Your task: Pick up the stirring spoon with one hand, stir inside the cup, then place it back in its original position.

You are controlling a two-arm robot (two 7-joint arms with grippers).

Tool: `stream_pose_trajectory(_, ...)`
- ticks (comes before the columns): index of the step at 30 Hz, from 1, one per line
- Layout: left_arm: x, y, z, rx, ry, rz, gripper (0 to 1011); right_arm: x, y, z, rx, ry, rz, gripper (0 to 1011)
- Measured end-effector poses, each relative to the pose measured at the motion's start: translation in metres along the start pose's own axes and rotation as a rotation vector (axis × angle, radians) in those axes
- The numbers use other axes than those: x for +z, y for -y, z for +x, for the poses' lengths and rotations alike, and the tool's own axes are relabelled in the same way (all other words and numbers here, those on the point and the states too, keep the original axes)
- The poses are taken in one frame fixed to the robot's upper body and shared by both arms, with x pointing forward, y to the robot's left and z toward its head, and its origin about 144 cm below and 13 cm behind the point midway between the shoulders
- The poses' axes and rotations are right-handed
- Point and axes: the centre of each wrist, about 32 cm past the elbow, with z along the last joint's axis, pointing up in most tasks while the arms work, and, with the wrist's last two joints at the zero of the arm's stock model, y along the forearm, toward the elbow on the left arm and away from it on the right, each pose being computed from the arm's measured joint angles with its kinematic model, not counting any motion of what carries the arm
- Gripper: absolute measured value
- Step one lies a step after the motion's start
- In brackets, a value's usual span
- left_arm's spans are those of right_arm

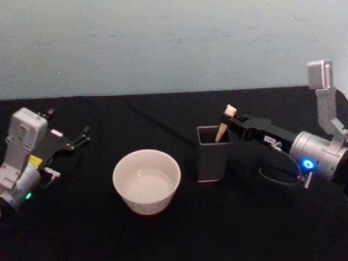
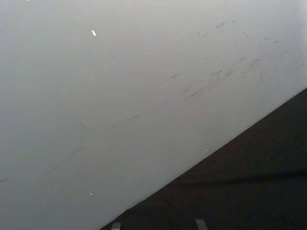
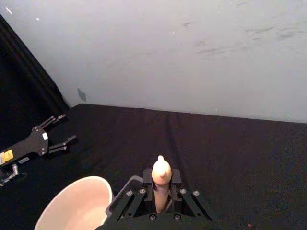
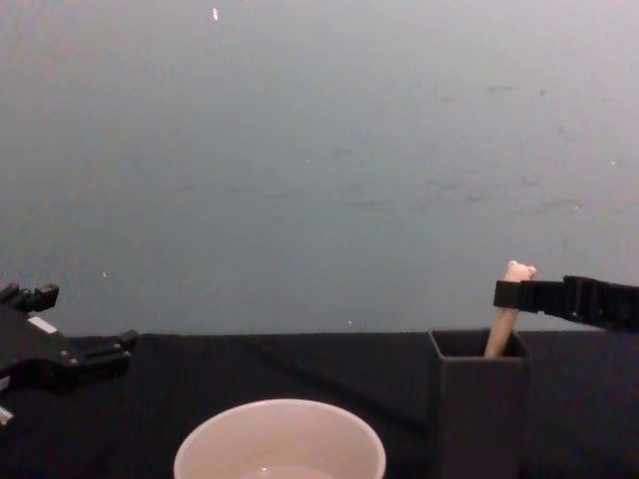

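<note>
The stirring spoon [image 1: 221, 131] stands tilted in the dark grey square holder [image 1: 212, 159], and its beige handle with the bear head sticks out above the rim. My right gripper [image 1: 229, 120] reaches in from the right and is shut on the handle just below the head. In the right wrist view the handle [image 3: 161, 178] sits between the fingers of my right gripper [image 3: 161, 197]. The spoon's bowl is hidden inside the holder [image 4: 479, 409]. The cream-white cup [image 1: 142, 202] stands left of the holder, a little nearer me. My left gripper [image 1: 68, 125] rests open at the far left.
A black cloth [image 1: 179, 234] covers the table and a pale wall [image 1: 163, 43] rises behind its far edge. A gap of cloth lies between the cup [image 4: 280, 444] and the holder. The right arm's cable [image 1: 272, 176] loops above the cloth to the right of the holder.
</note>
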Motion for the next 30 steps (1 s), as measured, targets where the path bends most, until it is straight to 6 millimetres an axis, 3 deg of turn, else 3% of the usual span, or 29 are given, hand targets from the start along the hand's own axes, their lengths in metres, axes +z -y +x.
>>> stream_pose_trajectory(30,0.0,0.0,0.0,0.0,0.0,0.0,1002,-0.0025,-0.0014,0.001,0.008,0.019,-0.028,218)
